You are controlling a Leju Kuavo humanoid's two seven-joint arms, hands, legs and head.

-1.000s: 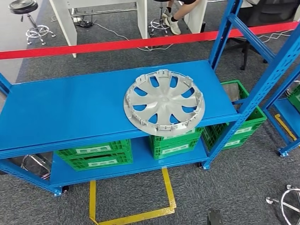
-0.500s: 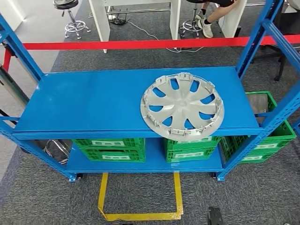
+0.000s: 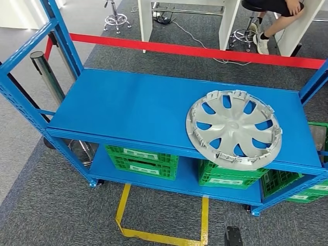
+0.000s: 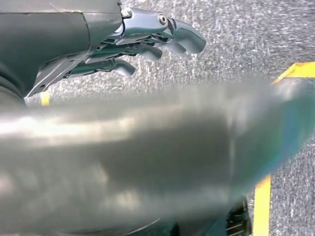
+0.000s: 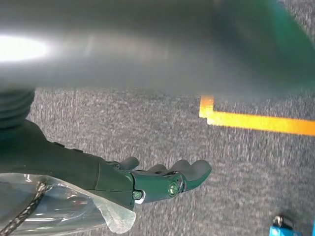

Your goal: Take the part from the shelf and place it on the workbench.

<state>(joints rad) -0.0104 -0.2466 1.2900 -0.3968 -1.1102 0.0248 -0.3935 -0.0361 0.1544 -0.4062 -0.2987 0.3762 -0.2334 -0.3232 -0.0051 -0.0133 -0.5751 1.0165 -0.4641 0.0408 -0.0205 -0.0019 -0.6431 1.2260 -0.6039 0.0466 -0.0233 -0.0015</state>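
While the wheel cover is lying flat on the top board of the blue shelf, near one end with its front edge reaching out past the board's lip, both arms are hanging down over the grey carpet. The left hand is holding nothing, its fingers loosely extended and slightly apart; the right hand is doing likewise, fingers stretched out with nothing between them, though blur makes the gaps hard to judge. The cover is sitting well away from either set of fingertips.

It is looking like thin moulded plastic: probably light, fairly stiff but springy, with a smooth, likely slippery face. Small clips are standing up around its rim and could snap under pressure. The overhanging edge is offering the best hold, fingers going under the rim and thumb on top, or through one of the openings between spokes; two hands on opposite sides would be steadier.
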